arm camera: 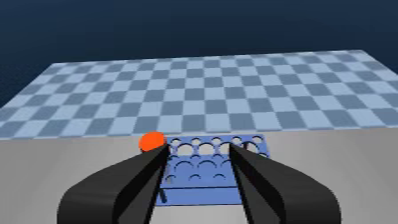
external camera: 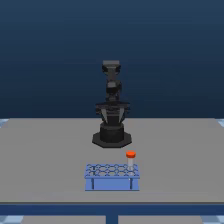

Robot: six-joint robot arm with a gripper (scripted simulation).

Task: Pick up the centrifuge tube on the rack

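Note:
The light-blue rack [external camera: 112, 176] stands on the grey table in front of the arm's black base. The centrifuge tube [external camera: 130, 159] stands upright in a far corner hole on the exterior view's right, its orange-red cap above the rack top. In the wrist view the rack [arm camera: 211, 162] lies beyond my two black fingers, and the tube's orange cap [arm camera: 152, 141] shows just past one fingertip [arm camera: 163, 150]. My gripper [arm camera: 201, 148] is open with nothing between its fingers, held above and short of the rack. In the exterior view the arm stands folded upright and the fingers are distinguishable.
The arm's black base [external camera: 111, 136] sits mid-table behind the rack. The grey table [external camera: 45, 160] ends at a front edge just past the rack, with a blue checkered floor [arm camera: 213, 90] beyond it.

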